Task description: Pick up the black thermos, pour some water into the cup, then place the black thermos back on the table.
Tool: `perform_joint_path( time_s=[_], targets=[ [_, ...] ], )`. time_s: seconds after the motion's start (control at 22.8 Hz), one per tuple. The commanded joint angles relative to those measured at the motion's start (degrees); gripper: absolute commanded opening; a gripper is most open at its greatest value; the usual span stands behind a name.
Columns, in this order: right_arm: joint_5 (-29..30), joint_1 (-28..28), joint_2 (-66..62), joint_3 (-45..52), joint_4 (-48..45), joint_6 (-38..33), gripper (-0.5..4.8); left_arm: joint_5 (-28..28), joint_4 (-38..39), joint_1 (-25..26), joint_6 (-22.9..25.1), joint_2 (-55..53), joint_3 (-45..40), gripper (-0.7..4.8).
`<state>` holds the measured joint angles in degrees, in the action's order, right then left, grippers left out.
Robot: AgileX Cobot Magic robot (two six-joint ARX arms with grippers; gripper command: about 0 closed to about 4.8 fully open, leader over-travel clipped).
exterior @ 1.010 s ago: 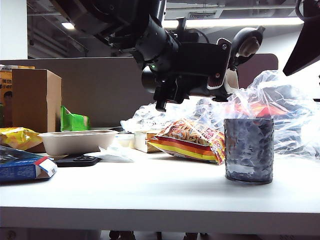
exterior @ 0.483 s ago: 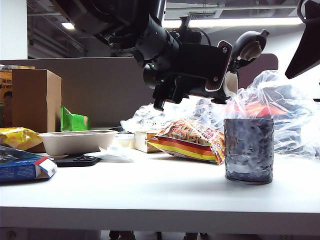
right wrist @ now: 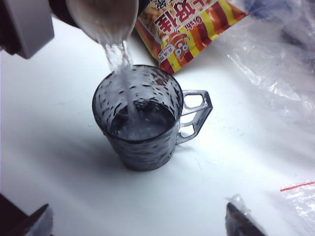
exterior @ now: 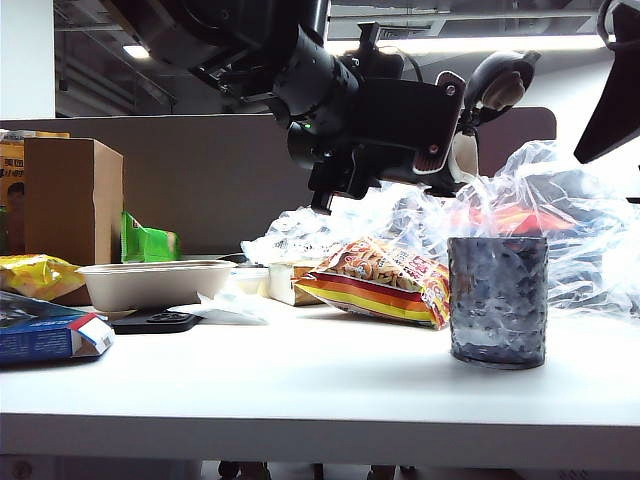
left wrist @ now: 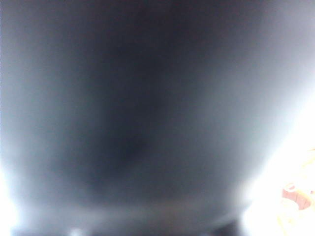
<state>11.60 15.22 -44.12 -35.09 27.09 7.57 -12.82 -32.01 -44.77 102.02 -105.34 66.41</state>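
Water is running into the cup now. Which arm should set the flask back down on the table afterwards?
Left. The left gripper already holds the tall matte-black thermos tipped over the dimpled grey-blue cup, still pouring. The right gripper hangs open above the cup, empty, so a handover would only add risk.

My left wrist view is a dark blur; the right gripper's fingertips (right wrist: 34,223) are cut off at the frame edge.

Thermos tipped over the cup

The black thermos (exterior: 400,125) lies almost level at upper centre, its pale spout (right wrist: 103,17) streaming water into the dimpled, part-filled cup (exterior: 497,300), upright on the white desk (exterior: 320,385).
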Motion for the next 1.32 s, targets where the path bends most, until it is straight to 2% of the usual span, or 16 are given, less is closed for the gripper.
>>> perform_joint_path(
  time_s=[0.04, 0.35, 0.44, 0.48, 0.53, 0.62, 0.79, 0.83, 0.97, 1.1, 1.19, 1.32],
  targets=[
    [0.15, -0.02, 0.13, -0.15, -0.28, 0.17, 4.79, 0.44, -4.07, -0.07, 1.03, 0.61, 0.74, 0.79],
    [0.17, -0.02, 0.13, -0.15, -0.20, 0.15, 4.79, 1.51, -4.09, -0.07, 1.49, 0.63, 0.98, 0.79],
    [0.15, 0.00, 0.13, -0.15, -0.07, 0.15, 4.79, 1.49, -4.02, -0.07, -0.22, 0.63, 0.98, 0.79],
    [0.15, 0.00, 0.13, -0.15, -0.09, 0.15, 4.79, 1.42, -4.02, -0.04, -3.02, 0.63, 0.98, 0.79],
    [0.17, 0.00, 0.13, -0.15, -0.11, 0.15, 4.79, 1.03, -4.04, -0.04, -6.60, 0.63, 0.98, 0.79],
    [0.55, 0.00, 0.13, -0.15, -0.11, 0.15, 4.79, 0.61, -3.76, -0.04, -17.90, 0.63, 0.98, 0.79],
    [1.68, 0.00, 0.15, -0.15, -0.09, -0.09, 4.79, -1.42, -1.79, -0.07, -44.19, 0.63, 0.98, 0.79],
    [1.68, 0.00, 0.15, -0.15, -0.11, -0.11, 4.79, -1.31, -1.40, -0.07, -54.18, 0.63, 0.98, 0.79],
    [1.66, 0.00, 0.59, -0.15, -0.11, -0.28, 4.79, -1.29, -1.40, -0.09, -68.04, 0.63, 0.98, 0.79],
    [1.66, -0.02, 2.29, -0.17, -0.37, -0.31, 4.79, -1.29, -1.40, -0.09, -88.00, 0.61, 0.98, 0.79],
    [1.55, -0.02, 3.82, -0.20, -0.37, -0.35, 4.79, 0.46, -1.51, -0.17, -96.04, 0.61, 0.98, 0.79],
    [1.40, -0.04, 8.22, -0.20, 0.11, -0.46, 4.79, 4.35, -2.14, -0.17, -96.96, 0.63, 1.03, 0.79]
  ],
)
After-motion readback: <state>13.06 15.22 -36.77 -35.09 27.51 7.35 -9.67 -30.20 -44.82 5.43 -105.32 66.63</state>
